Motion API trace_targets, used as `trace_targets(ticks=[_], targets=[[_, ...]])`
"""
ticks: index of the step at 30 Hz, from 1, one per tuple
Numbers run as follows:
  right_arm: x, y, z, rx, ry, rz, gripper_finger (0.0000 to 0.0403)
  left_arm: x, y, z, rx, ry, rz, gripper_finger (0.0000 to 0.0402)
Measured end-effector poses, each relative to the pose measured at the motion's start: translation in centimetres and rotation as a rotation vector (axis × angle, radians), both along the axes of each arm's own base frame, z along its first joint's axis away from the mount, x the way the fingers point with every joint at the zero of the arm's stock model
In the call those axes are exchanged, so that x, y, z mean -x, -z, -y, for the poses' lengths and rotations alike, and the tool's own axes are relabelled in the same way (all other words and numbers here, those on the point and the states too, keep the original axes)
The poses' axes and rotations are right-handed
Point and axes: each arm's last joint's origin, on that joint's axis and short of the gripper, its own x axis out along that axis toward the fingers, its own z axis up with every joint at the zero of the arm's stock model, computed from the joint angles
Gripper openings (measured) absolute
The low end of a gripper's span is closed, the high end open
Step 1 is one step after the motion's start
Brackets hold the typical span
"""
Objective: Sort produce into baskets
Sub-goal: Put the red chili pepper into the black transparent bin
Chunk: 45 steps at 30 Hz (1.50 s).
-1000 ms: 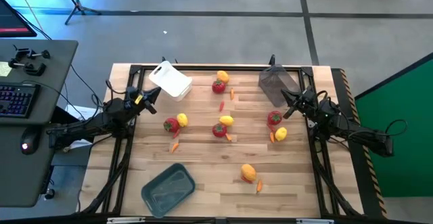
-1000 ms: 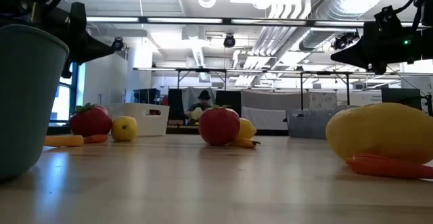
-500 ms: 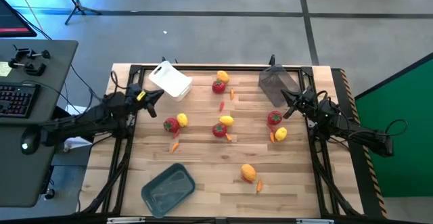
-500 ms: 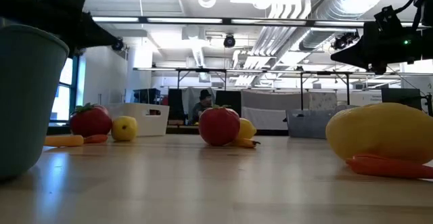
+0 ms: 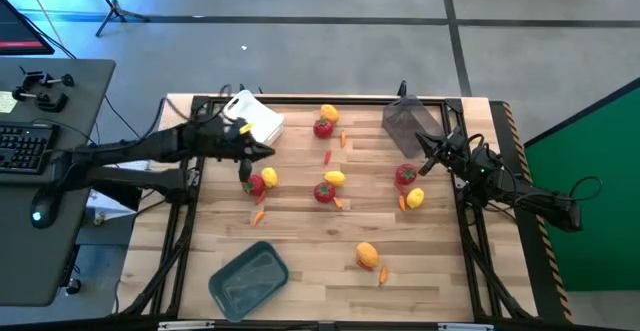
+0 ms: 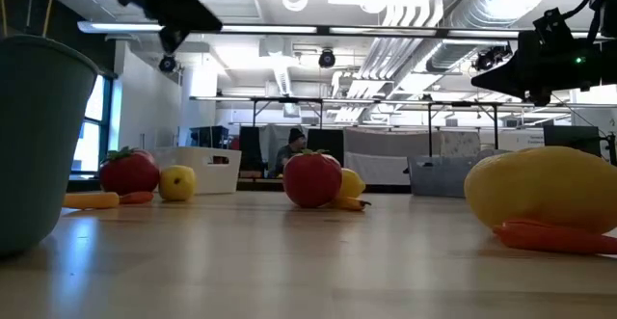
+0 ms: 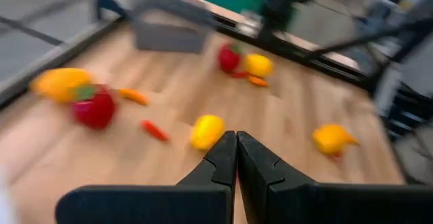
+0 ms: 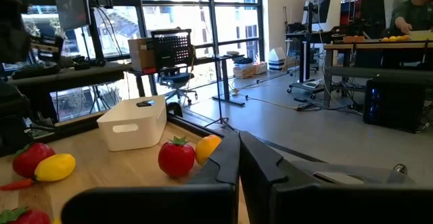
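Produce lies scattered on the wooden table point(image 5: 300, 241): red fruits with green tops point(image 5: 254, 183) point(image 5: 323, 127) point(image 5: 324, 192) point(image 5: 405, 174), yellow-orange fruits point(image 5: 269, 177) point(image 5: 335, 178) point(image 5: 367, 256), and thin orange-red pieces point(image 5: 326, 156). A white basket point(image 5: 258, 121) stands far left, a dark see-through one point(image 5: 410, 126) far right, and a grey-blue one point(image 5: 248, 278) near left. My left gripper point(image 5: 268, 152) point(image 7: 236, 143) hangs shut above the table, slanting down, just beyond the left red fruit. My right gripper point(image 5: 420, 143) point(image 8: 239, 143) waits shut near the dark basket.
A black frame point(image 5: 300, 101) runs around the table's edges. A desk with a keyboard point(image 5: 25, 146) stands left of the table. A person point(image 6: 294, 146) sits in the room beyond the far edge. Bare wood lies between the grey-blue basket and the near orange fruit.
My left gripper has risen from the table's left edge and swung out toward the table's middle, past the white basket, tipping to slant downward. It has stayed shut. No produce has moved.
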Motion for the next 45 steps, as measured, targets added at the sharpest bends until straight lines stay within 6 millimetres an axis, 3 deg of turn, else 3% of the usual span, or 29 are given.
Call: trace_targets(ticks=[7,12,22,30,35,45], targets=[[0.0,0.0,0.0,0.000,0.000,0.000,0.0000,-3.8,-1.4,-0.4,0.025,0.160,-0.102,0.0000],[0.0,0.0,0.0,0.000,0.000,0.000,0.0000,-6.2,-0.9,-0.3,0.057,0.187,-0.204,0.0000],[0.0,0.0,0.0,0.000,0.000,0.000,0.0000,-10.6,3.3,-0.6,0.118,0.177,-0.372,0.0019],[0.0,0.0,0.0,0.000,0.000,0.000,0.0000,-13.4,7.7,-3.1,0.304,-0.185,-0.419,0.0062],[0.0,0.0,0.0,0.000,0.000,0.000,0.0000,-15.1,10.4,-4.5,0.350,-0.267,-0.395,0.0079],[0.0,0.0,0.0,0.000,0.000,0.000,0.0000,-16.8,13.4,-5.3,0.253,-0.377,-0.361,0.0132]])
